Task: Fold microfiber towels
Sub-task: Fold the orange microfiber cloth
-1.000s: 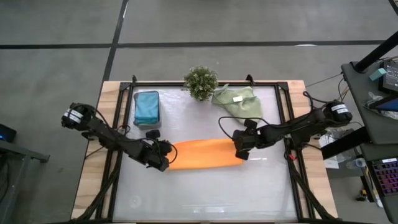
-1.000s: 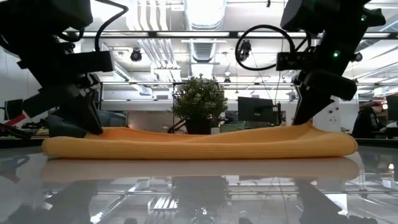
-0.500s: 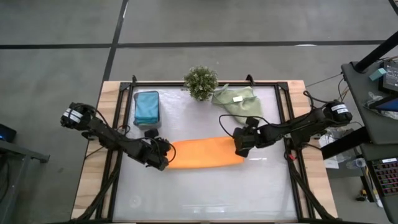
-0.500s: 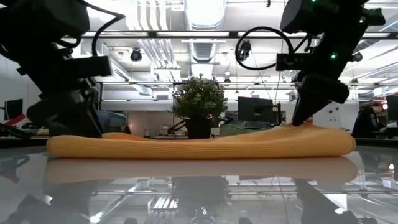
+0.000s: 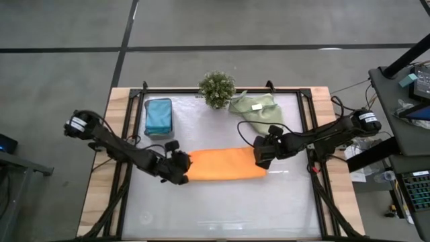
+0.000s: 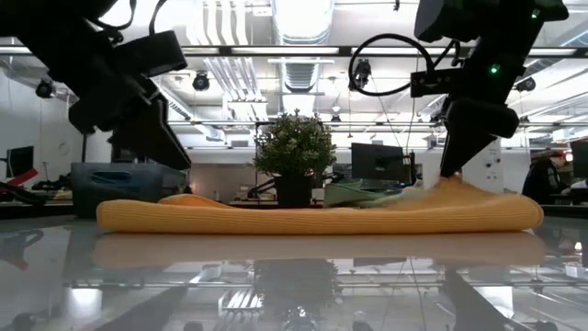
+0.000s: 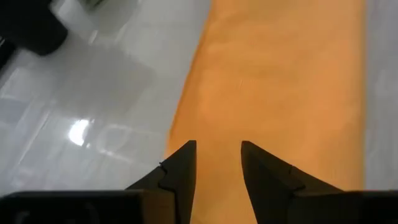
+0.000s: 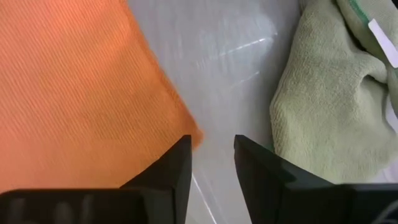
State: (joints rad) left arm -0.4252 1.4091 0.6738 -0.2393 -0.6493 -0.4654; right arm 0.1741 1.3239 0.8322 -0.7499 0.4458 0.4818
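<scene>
An orange towel [image 5: 226, 165] lies folded lengthwise mid-surface, left gripper [image 5: 180, 166] and right gripper [image 5: 261, 155] at its ends, fingers parted, empty; lifting straight up should avoid dragging the fold.

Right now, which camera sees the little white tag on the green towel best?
The right wrist view: the white tag shows close up on the sage-green towel. The high view shows it as a small white patch; the low and left wrist views don't show it.

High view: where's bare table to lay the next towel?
Bare: the near half of the table, below the orange towel. Crowded: far edge, with teal towels, plant, green towels; both grippers flank the orange towel.
</scene>
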